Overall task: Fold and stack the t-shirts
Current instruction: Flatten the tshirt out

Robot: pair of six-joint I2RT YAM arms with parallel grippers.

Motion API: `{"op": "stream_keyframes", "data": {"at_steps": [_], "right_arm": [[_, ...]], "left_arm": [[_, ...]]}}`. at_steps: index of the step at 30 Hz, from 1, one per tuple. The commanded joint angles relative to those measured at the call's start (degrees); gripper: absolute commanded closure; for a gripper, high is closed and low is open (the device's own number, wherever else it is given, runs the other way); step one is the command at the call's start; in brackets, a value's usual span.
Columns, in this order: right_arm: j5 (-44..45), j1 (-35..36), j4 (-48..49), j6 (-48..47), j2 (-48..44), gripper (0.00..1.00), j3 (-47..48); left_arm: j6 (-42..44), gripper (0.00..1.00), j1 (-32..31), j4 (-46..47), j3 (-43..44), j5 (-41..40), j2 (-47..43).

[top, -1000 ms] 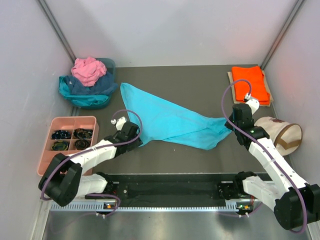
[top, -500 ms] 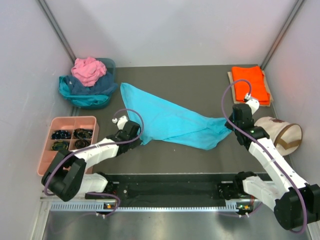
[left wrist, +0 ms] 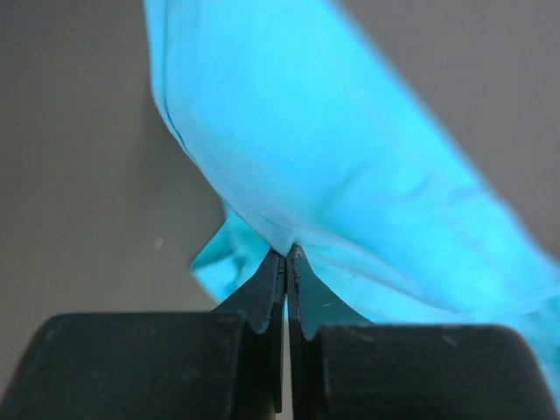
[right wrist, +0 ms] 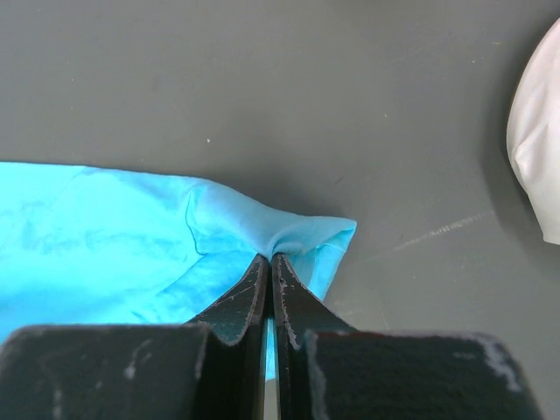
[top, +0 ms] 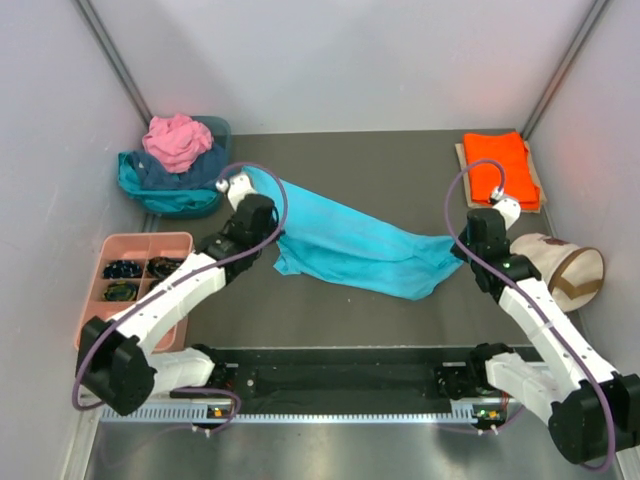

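A bright turquoise t-shirt (top: 350, 245) lies stretched across the middle of the table. My left gripper (top: 268, 222) is shut on its left edge and holds it raised; the wrist view shows the cloth (left wrist: 332, 166) pinched between the tips (left wrist: 285, 255). My right gripper (top: 460, 247) is shut on the shirt's right corner (right wrist: 297, 236), raised over the table. A folded orange t-shirt (top: 500, 165) lies at the back right. Pink (top: 177, 140), navy (top: 195, 172) and teal (top: 150, 190) shirts are piled at the back left.
The pile sits in a teal basket (top: 218, 128). A pink compartment tray (top: 130, 285) with small dark items stands at the left. A cream canvas bag (top: 560, 268) with a brown strap lies at the right, also at the right wrist view's edge (right wrist: 535, 140).
My left gripper has lifted and carried the shirt's near-left edge toward the back, folding that side over. The right gripper has stayed in place, holding its corner.
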Motion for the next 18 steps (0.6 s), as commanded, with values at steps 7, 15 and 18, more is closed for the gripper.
{"op": "stream_keyframes", "data": {"at_steps": [7,15,18], "right_arm": [[3.43,0.20,-1.66,-1.83,-3.48,1.00,4.07],[-1.20,0.28,-2.80,-8.24,-2.78,1.00,20.58],[-6.83,0.20,-3.94,-10.97,-2.78,1.00,27.43]], "left_arm": [[12.41,1.00,7.28,2.37,12.59,-2.34,-1.88],[17.67,1.00,13.53,2.81,26.45,4.42,1.98],[20.74,1.00,13.62,-0.08,33.66,5.22,2.95]]}}
